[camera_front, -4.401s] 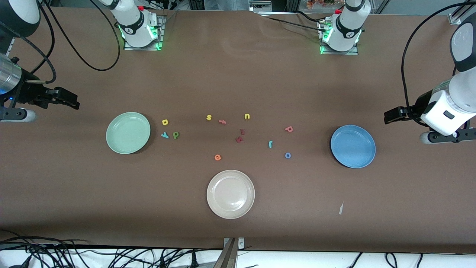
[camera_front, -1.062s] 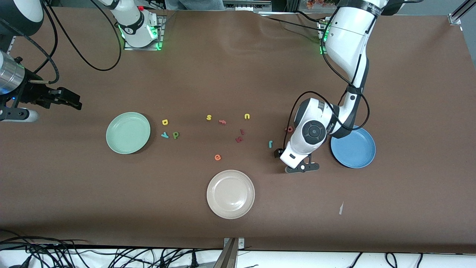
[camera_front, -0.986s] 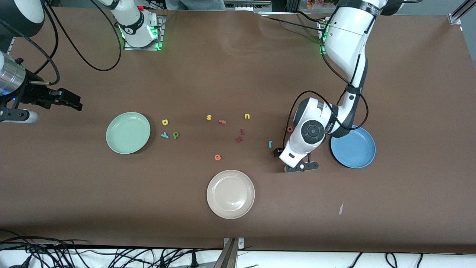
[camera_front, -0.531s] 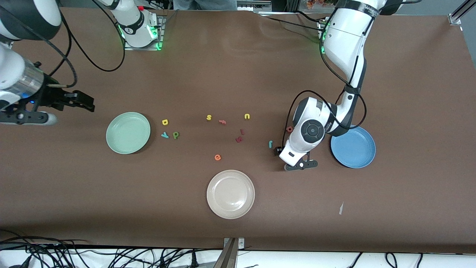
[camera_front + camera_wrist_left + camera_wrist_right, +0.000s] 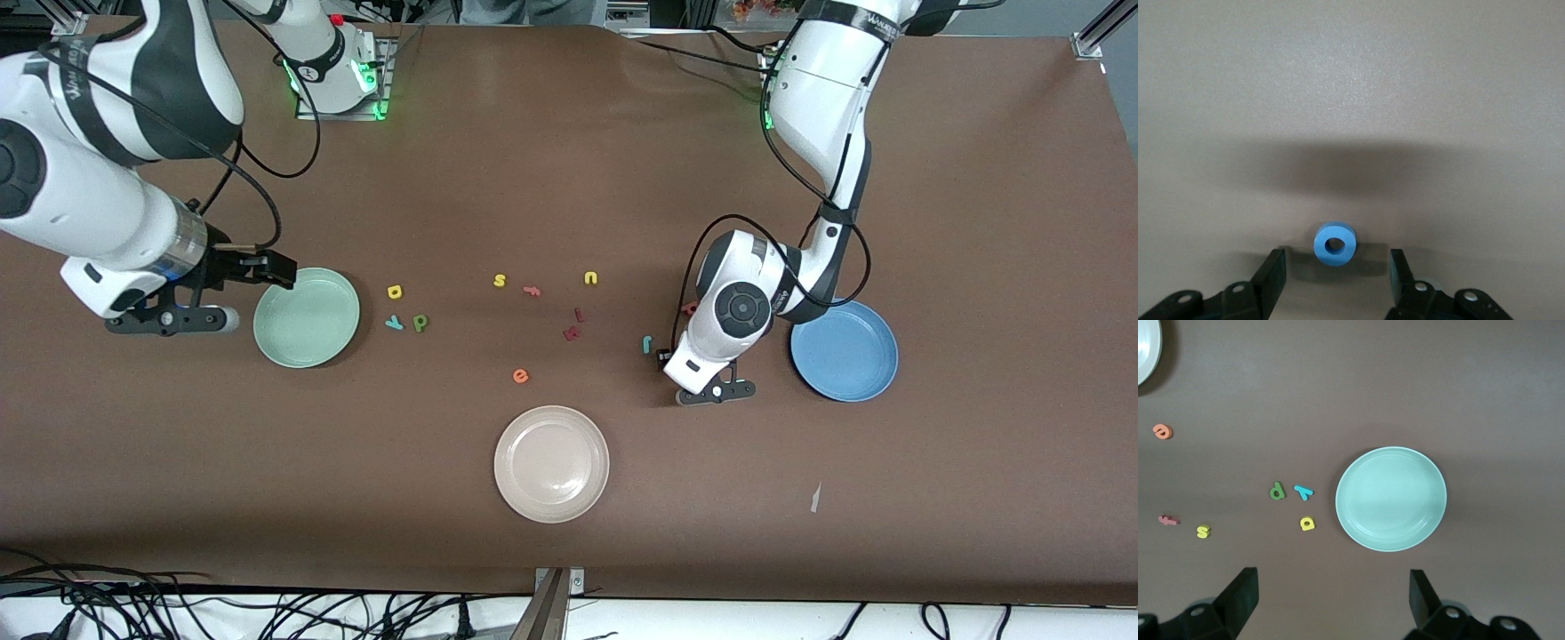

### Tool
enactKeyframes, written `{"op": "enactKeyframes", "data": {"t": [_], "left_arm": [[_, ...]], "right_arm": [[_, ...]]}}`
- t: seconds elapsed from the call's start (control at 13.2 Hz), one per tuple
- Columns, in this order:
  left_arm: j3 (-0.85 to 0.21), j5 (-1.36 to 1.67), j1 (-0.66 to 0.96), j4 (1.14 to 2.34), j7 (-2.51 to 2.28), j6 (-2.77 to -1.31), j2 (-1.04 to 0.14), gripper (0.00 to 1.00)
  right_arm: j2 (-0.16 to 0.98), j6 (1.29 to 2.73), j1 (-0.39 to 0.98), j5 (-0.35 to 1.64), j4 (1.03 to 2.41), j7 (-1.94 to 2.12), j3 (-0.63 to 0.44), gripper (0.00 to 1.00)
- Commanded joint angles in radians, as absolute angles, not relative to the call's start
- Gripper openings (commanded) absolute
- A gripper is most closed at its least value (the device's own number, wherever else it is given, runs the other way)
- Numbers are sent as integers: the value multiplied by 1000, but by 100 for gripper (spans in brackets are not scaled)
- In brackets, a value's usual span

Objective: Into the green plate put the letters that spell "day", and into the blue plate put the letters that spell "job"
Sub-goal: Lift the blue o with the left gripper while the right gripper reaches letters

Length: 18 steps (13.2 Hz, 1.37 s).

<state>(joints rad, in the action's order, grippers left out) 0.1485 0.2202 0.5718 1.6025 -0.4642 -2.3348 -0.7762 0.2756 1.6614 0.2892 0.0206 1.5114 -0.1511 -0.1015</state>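
Blue "o" point(image 5: 1335, 243) between left pincer point(image 5: 1335, 280) fingers

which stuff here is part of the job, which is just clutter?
Job: green plate, blue plate, yellow a, teal y, green d, teal j, blue o.
Clutter: beige plate, yellow s, yellow u, orange e.

Robotics lab bench: brown-covered table point(image 5: 569, 160) with two bolted arm bases point(image 5: 338, 84) glowing green, cable tangle point(image 5: 222, 609) along the table's camera-side edge.
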Motion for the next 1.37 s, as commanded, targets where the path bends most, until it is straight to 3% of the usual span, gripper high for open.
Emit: {"op": "enactKeyframes", "data": {"t": [0.0, 0.38, 0.83, 0.91, 1.29], "left_arm": [[161, 244, 580, 1606, -454, -2370, -778, 69], [161, 242, 578, 1605, -453, -2381, -788, 64], [161, 239, 584, 1605, -449, -2387, -787, 26], [161, 239, 584, 1605, -449, -2387, -787, 24], [163, 238, 581, 1605, -445, -2384, -779, 0]], "right_arm": [[296, 1702, 311, 32, 1508, -178, -106, 100], [201, 2049, 310, 31, 1874, -178, -54, 100], [186, 2300, 307, 20, 2146, -160, 26, 100], [186, 2351, 307, 18, 2187, -137, 38, 100], [207, 2462, 298, 20, 2269, 58, 46, 100]]}}
